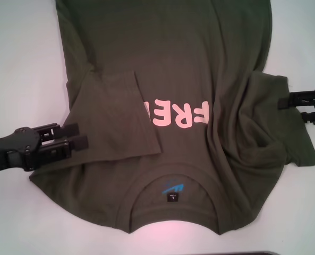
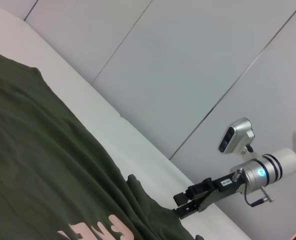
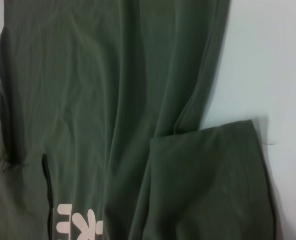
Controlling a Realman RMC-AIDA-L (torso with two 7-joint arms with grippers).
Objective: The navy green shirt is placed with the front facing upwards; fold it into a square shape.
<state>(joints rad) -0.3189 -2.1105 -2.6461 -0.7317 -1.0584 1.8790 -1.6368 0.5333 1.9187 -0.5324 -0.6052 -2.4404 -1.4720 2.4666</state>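
The white bench (image 1: 19,69) is the biggest thing here, and it carries everything else. The navy green shirt (image 1: 199,64) lies spread over most of it, front side up, with the round collar (image 1: 173,183) at 6 o'clock in the head view and the body running up to 12 o'clock. Pink letters (image 1: 178,113) sit across the chest, and a small dark label with a blue mark (image 1: 172,190) shows inside the collar. The sleeve at 9 o'clock (image 1: 115,114) is folded in flat over the chest and covers the end of the letters. The sleeve at 3 o'clock (image 1: 277,125) is bunched and wrinkled, with deep folds beside it. The left claw (image 1: 78,136) is at 8 o'clock, raised over the edge of the folded sleeve; its two black fingers are a little bit apart and nothing can be seen between them. The right claw (image 1: 282,101) is at 3 o'clock, right at the edge of the bunched sleeve; it is open and does not have the cloth.
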